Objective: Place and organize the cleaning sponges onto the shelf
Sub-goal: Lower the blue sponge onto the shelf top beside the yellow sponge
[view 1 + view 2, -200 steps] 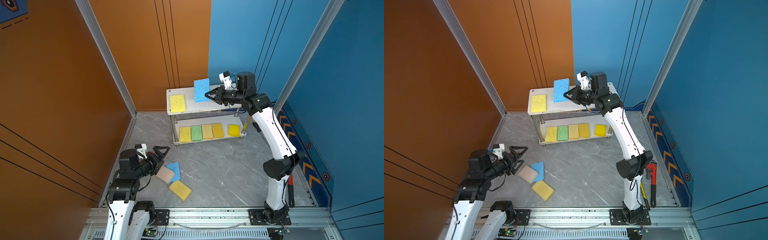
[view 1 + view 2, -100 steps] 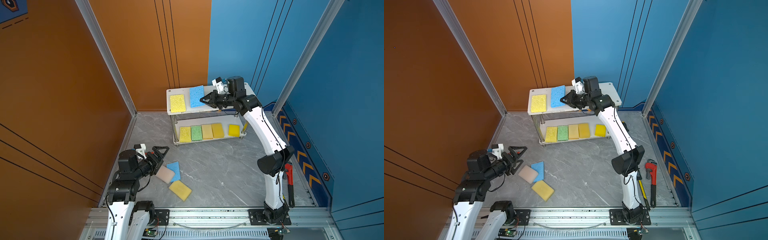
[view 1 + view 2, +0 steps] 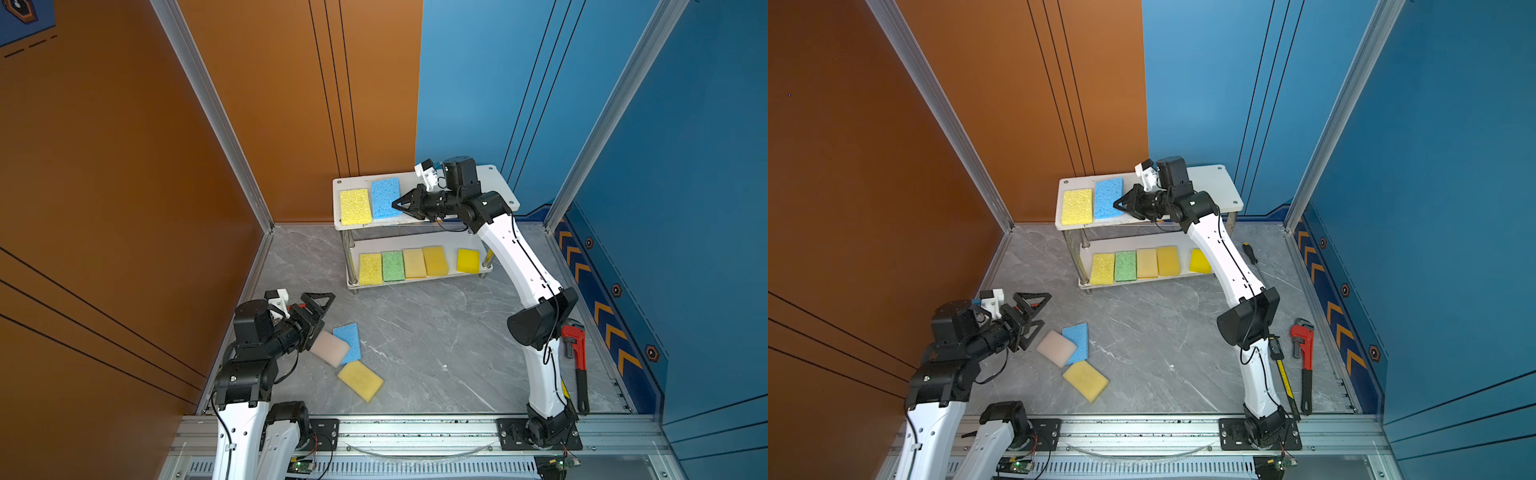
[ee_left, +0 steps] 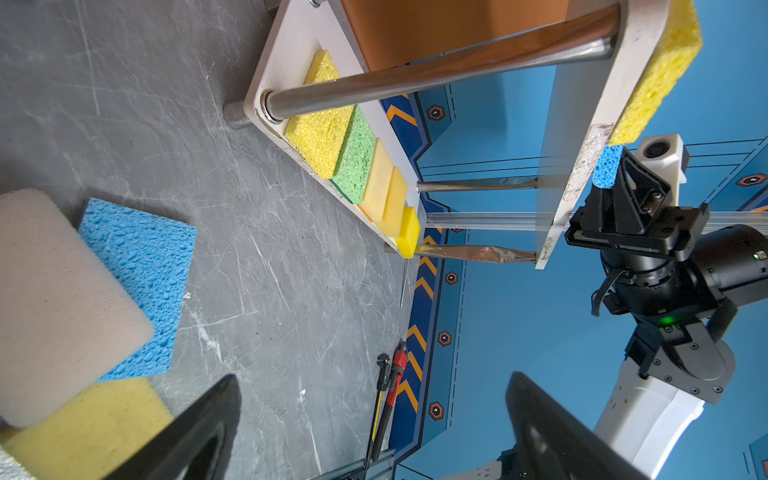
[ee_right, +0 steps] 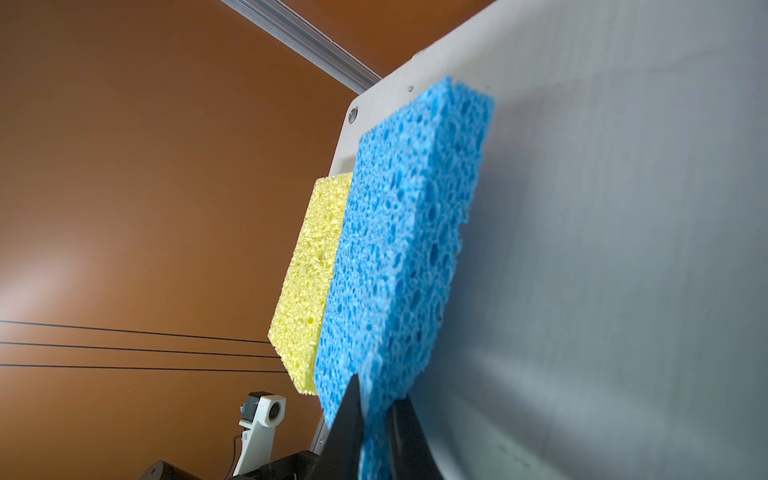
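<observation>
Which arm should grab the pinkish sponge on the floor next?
Probably the left. The left gripper is open and sits right beside the pinkish sponge. The right gripper is shut on a blue sponge up on the shelf, far from the floor pile.

I log: shelf (image 3: 496,182) boards white | upper yellow sponge (image 3: 355,206), upper blue sponge (image 3: 385,198) | lower yellow sponge (image 3: 370,269), green sponge (image 3: 392,266), pale tan sponge (image 3: 414,263), amber sponge (image 3: 435,261), bright yellow sponge (image 3: 468,260) | whitish-pink sponge (image 3: 330,348), loose blue sponge (image 3: 348,336), loose yellow sponge (image 3: 360,380) | floor (image 3: 424,332) grey, white-veined.
</observation>
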Controlling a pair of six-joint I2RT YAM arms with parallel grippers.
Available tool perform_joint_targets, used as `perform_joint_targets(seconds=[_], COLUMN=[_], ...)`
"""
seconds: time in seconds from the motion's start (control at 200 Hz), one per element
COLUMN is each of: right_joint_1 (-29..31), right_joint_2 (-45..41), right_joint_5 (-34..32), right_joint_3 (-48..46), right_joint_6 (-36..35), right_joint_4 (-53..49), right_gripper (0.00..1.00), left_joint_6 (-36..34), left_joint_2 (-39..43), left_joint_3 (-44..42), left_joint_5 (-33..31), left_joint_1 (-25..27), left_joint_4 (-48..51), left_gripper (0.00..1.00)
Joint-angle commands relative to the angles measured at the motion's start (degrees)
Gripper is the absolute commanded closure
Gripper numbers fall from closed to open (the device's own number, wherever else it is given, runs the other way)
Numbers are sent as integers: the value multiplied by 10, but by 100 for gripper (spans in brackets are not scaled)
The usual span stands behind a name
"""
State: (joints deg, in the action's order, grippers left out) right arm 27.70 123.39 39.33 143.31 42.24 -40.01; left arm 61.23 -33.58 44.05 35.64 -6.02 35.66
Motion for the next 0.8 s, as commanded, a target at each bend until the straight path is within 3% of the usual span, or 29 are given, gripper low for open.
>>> perform_joint_targets(seconds=[0.0, 0.641, 0.701, 0.796], right_joint_1=[-1, -3, -4, -7], right_joint_2=[1, -33, -34, -40], right_joint_5=[14, 19, 20, 18], right_joint_3=[10, -19, -18, -21], right_joint_6=[4, -18, -20, -20], right_joint_4=[-9, -27, -27, -27], right_gripper=[87, 82, 79, 65], left_joint_6=[-15, -11, -12, -10], left_joint_2=[-2, 2, 2, 2], left_joint_3=[-4, -4, -3, -2], left_joint_5=[15, 24, 23, 23], left_joint_1=[-7, -14, -15, -15], left_joint_4=[9, 9, 9, 9], left_gripper=[0, 0, 0, 0])
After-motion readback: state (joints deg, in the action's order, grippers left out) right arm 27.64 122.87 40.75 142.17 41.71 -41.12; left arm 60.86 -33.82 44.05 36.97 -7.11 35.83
